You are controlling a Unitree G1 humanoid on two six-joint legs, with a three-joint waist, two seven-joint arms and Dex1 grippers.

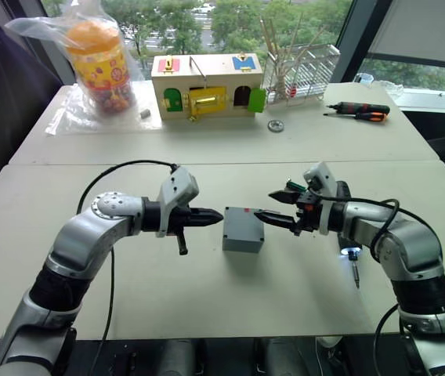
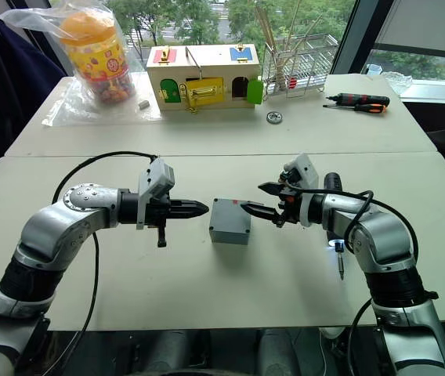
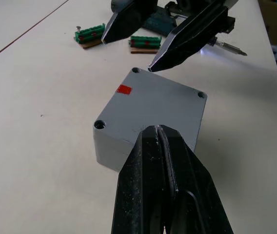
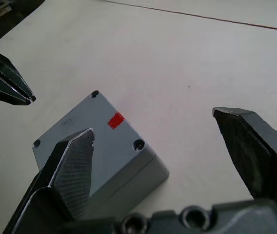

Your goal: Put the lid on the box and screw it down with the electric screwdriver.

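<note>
The grey box (image 1: 241, 242) sits mid-bench between your two arms. The lid (image 1: 244, 221) looks already seated on it: a seam runs round the side just below the top, and the flat top shows a sunken screw hole at each corner and a small red mark.

Your left pincer (image 1: 216, 216) is at the box's 9 o'clock, fingers pressed together into one point, level with the lid's edge and just short of it. Your right pincer (image 1: 265, 205) is at 3 o'clock with its fingers spread and nothing held. The lower finger reaches over the lid's far right corner; I cannot tell if it touches.

The coming move turns on the electric screwdriver (image 2: 339, 262). It lies on the bench at about 4 o'clock from the box, under your right forearm, so the right arm is far nearer. Its long axis runs roughly 12 to 6, with the metal bit and lit tip towards 6. Most of its black barrel is hidden by the arm.

Expect the box and lid to be hard, smooth moulded plastic that slides easily on the pale, matte bench. The closed left pincer could brace it. The driver's barrel is round and thick, so grip it across its axis.
</note>
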